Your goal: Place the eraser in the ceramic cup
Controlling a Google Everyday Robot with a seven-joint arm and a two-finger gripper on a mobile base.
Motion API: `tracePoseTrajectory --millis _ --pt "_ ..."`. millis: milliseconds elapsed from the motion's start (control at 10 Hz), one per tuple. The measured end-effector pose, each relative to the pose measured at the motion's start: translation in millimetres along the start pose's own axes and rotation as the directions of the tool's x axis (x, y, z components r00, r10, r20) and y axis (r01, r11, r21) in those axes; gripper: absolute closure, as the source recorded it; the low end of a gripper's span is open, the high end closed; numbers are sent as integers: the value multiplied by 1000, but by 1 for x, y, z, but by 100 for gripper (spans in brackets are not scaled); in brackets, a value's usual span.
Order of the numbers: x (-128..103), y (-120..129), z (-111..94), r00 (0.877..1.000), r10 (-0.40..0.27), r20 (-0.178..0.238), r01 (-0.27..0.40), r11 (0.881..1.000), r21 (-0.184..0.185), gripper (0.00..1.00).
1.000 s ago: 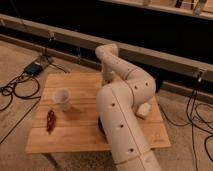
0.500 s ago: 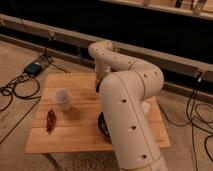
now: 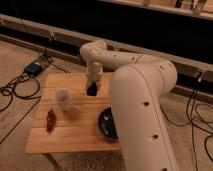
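- Ceramic cup (image 3: 62, 99): small, plain and white, standing upright on the left half of the wooden table (image 3: 75, 135), narrowing towards its base, with no handle to be seen.
- Eraser: a small dark lump (image 3: 92, 90) sits at the tip of the gripper and may be the eraser; whether it is a separate thing or only the dark fingertips cannot be told.
- Gripper (image 3: 92, 90): it hangs pointing down over the rear middle of the table, to the right of the cup and slightly behind it, clearly apart from the cup's rim. Its fingers are drawn fully together; whether anything is pinched between them cannot be made out.
- Robot arm (image 3: 135, 85): thick, white and jointed, it rises from the lower right, arches over the right side of the table and bends down to the gripper, hiding the table's right edge.
- Dark round bowl (image 3: 106, 122): wide and shallow, it rests on the front right part of the table, partly behind the arm and well apart from the cup.
- Reddish-brown object (image 3: 50, 120): small and elongated, it lies flat near the table's front left edge, in front of the cup and not touching it.
- Cables (image 3: 15, 92): black loops lie on the floor left of the table, running to a small dark box (image 3: 34, 68) further back.
- Long dark wall rail (image 3: 45, 30): it crosses behind the table.
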Motion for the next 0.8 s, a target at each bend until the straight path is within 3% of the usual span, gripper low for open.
tracePoseTrajectory --millis 300,500,800 --pt "14 28 -21 997 -70 -6 70 995 -69 100" --pt "21 40 -37 993 -113 -24 110 990 -90 100" --pt "23 67 -47 982 -186 -5 185 976 -115 100"
